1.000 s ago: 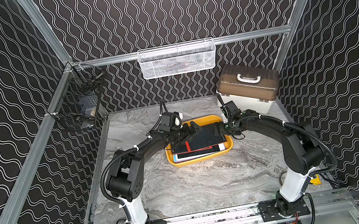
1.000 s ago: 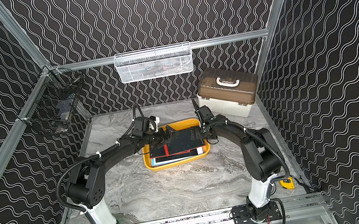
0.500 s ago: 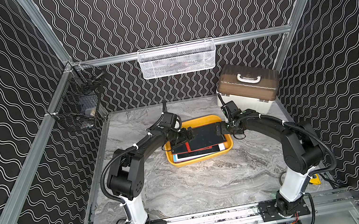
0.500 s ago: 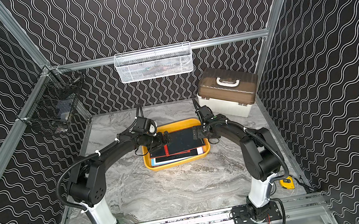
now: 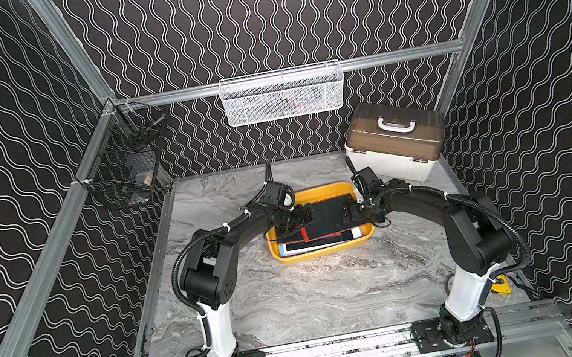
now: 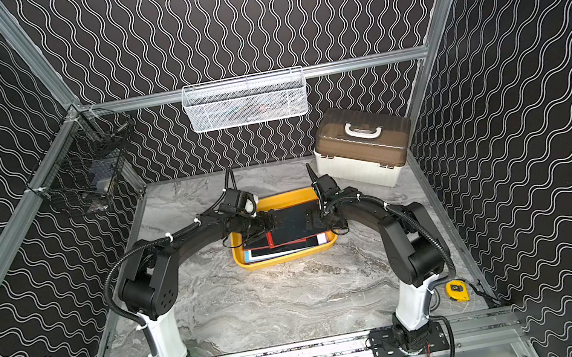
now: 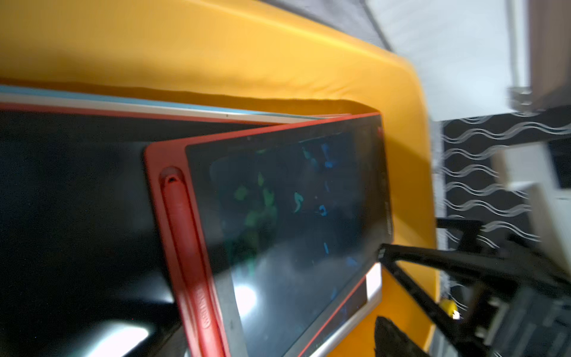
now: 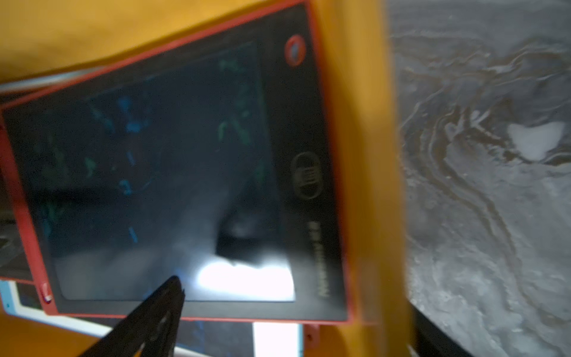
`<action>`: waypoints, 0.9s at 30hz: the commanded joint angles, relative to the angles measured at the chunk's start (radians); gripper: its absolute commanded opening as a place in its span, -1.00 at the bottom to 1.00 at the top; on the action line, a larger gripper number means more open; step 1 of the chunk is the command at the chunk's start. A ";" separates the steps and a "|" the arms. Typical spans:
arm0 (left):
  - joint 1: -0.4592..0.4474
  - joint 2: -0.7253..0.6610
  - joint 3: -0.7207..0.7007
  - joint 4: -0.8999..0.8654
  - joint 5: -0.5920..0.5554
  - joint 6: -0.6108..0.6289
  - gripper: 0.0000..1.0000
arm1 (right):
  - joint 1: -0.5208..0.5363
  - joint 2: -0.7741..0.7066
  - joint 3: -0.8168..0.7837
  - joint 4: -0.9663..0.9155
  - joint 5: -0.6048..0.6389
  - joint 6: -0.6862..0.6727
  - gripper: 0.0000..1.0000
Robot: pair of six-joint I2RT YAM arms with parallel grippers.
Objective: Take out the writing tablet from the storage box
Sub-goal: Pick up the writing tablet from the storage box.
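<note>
**Glossy screen, smooth plastic, bare metal**

The storage box [image 5: 313, 193] is smooth yellow plastic with a soft sheen. Inside it, the writing tablet [image 5: 327, 216] has a matt red plastic frame around a glossy dark screen that mirrors the lamps. The tabletop [image 5: 316, 293] looks like grey veined stone, smooth and faintly shiny. At the far right, the case [image 5: 393, 164] is ribbed cream plastic under a translucent brown lid. The far basket [image 5: 283, 94] is white-coated metal mesh. The near frame rails [image 5: 330, 350] are bare, dull-finished metal.
</note>
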 commanded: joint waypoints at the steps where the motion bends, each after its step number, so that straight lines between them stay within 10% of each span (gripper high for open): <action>1: -0.005 -0.013 -0.030 0.049 0.080 -0.029 0.98 | 0.002 -0.017 -0.007 0.031 -0.042 0.016 0.89; 15: -0.005 -0.157 -0.013 0.080 0.102 -0.036 0.90 | 0.000 -0.109 0.014 0.008 -0.001 -0.004 0.91; 27: -0.005 -0.129 0.011 -0.092 0.021 0.025 0.31 | -0.023 -0.194 -0.004 -0.020 0.045 -0.027 0.93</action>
